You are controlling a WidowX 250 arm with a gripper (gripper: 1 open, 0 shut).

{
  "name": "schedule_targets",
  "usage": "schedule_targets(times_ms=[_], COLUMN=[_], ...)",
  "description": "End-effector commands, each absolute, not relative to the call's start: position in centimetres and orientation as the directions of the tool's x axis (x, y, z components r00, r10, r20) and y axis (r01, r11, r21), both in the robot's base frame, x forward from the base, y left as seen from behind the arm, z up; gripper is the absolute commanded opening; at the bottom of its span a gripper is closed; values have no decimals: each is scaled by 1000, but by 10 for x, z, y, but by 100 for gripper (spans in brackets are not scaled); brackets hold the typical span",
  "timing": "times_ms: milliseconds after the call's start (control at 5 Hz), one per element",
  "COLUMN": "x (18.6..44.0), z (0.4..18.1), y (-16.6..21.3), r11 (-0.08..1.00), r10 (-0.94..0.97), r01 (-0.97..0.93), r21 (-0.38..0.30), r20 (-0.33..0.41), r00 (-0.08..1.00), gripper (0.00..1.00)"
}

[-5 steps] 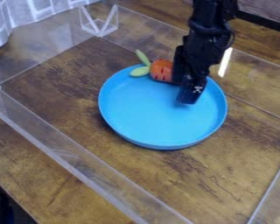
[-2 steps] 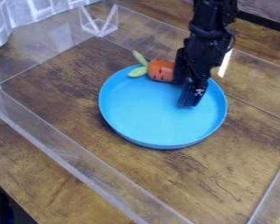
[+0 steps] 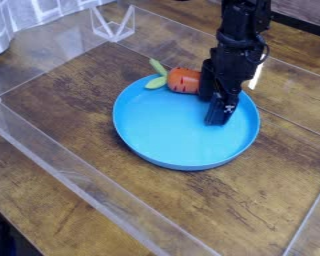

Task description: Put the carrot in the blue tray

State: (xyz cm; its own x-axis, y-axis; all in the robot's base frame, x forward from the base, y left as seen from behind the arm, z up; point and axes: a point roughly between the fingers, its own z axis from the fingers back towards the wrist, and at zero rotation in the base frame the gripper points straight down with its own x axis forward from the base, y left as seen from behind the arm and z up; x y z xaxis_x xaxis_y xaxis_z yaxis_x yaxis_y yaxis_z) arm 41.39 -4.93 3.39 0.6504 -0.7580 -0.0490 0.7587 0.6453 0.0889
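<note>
Clear plastic walls [image 3: 49, 150] border the dark wooden table [image 3: 69, 100] on the left side, one running diagonally below and to the left of the blue tray [image 3: 170, 135], another standing further back, up and to the left of it. The blue tray itself sits near the middle of the table, a round bright dish with a low raised rim, its inside bare across most of its left and near part. At the tray's far rim lies the carrot [image 3: 184, 79], a stubby orange piece with its pale green leafy tip pointing left, away from the tray's centre. The leafy tip hangs only partly outside the tray over the wood, while the orange body rests at the rim; whether it lies fully on the rim or just behind it cannot be told. Immediately to the right of the carrot, the black gripper [image 3: 219, 108] points straight down over the tray's right part, jaws spread wide and pinching nothing, its tips low above the blue surface.
</note>
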Motion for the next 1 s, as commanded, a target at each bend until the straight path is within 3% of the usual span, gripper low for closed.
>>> schedule_targets(times_ms=[0, 800], x=[424, 433], z=[53, 40], y=[-53, -54], r11=[644, 653], r10=[-761, -753], r01=[753, 745], r21=[134, 136], r20=[6, 8], r00=[649, 658], gripper=[100, 100])
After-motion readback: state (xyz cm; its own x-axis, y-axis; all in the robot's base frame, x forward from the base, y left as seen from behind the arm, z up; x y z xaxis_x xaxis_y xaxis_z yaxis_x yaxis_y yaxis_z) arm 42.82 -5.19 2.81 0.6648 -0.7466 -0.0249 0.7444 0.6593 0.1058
